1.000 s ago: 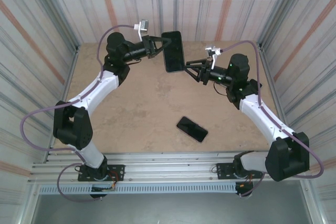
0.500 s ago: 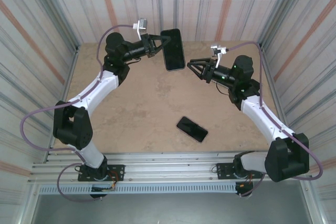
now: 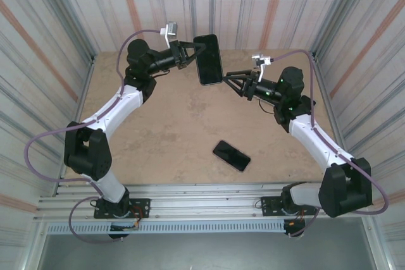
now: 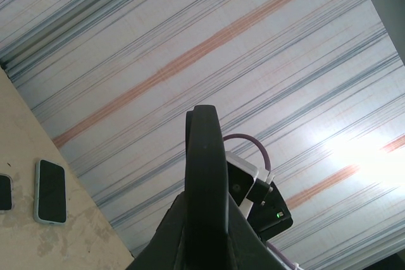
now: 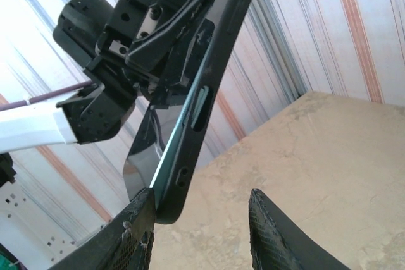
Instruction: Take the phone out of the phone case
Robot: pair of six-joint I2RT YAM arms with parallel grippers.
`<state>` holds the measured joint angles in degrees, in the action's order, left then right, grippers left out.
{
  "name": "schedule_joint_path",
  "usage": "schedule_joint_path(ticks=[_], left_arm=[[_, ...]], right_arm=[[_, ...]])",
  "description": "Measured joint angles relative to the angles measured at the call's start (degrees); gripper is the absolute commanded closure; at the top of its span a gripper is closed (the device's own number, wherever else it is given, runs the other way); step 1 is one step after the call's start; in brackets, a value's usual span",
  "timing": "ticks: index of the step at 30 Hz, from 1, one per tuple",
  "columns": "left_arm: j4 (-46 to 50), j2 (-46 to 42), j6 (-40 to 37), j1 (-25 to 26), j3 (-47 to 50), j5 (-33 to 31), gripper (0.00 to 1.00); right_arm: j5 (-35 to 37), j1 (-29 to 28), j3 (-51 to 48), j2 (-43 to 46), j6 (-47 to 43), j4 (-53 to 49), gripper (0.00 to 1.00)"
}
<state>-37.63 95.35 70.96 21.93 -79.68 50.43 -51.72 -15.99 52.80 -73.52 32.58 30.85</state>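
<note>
My left gripper (image 3: 192, 55) is shut on a dark phone in a black phone case (image 3: 209, 60), holding it in the air over the far side of the table. In the left wrist view the phone case (image 4: 205, 175) stands edge-on between the fingers. My right gripper (image 3: 226, 81) is open just right of the phone's lower end. In the right wrist view the cased phone (image 5: 204, 86) slants down from the top, and its lower corner sits against the left fingertip (image 5: 136, 232). The right fingertip (image 5: 272, 235) stands apart from it. The right gripper (image 5: 202, 232) holds nothing.
A second dark phone (image 3: 231, 155) lies flat on the beige table (image 3: 158, 131), near the front and right of centre. Striped walls (image 3: 57, 42) close in the table on three sides. A metal rail (image 3: 202, 197) runs along the near edge.
The right arm's wrist has risen and its fingers have come closer to the lower end of the held phone, closing a little. The left arm and the phone have barely moved.
</note>
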Motion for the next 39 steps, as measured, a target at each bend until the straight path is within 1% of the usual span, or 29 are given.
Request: schedule_joint_path(ticks=[10,14,18,25,28,34,35,37,39], left_arm=[[-0.7,0.0,1.4,0.6,0.0,-0.5,1.0],[-0.8,0.0,1.5,1.3,0.0,-1.2,1.0],[-2.3,0.0,3.1,1.6,1.2,-4.0,1.0],[-6.7,1.4,9.4,1.8,4.2,-8.7,1.0],[-8.5,2.2,11.5,2.1,4.3,-9.8,1.0],[-10.4,3.9,14.3,2.2,4.4,-10.9,1.0],[-10.6,4.3,14.6,2.2,4.4,-11.2,0.99],[-10.6,4.7,15.0,2.2,4.5,-11.5,0.92],[-10.6,5.0,15.1,2.2,4.7,-11.6,0.9]], right_arm=[[-0.6,-0.8,0.2,-2.2,0.2,0.2,0.59],[-0.6,-1.6,0.5,-2.8,2.3,1.3,0.59],[0.4,-2.0,0.7,-4.1,8.2,4.5,0.61],[4.6,-3.1,0.0,-7.0,23.0,11.4,0.64],[6.5,-4.0,-0.5,-7.2,27.3,13.4,0.68],[9.2,-4.7,-1.5,-7.3,33.2,16.1,0.81],[9.7,-4.7,-1.7,-7.4,33.9,16.5,0.83],[10.2,-4.7,-1.9,-7.6,35.2,17.0,0.89],[10.6,-4.7,-2.4,-7.6,36.1,17.6,0.93]])
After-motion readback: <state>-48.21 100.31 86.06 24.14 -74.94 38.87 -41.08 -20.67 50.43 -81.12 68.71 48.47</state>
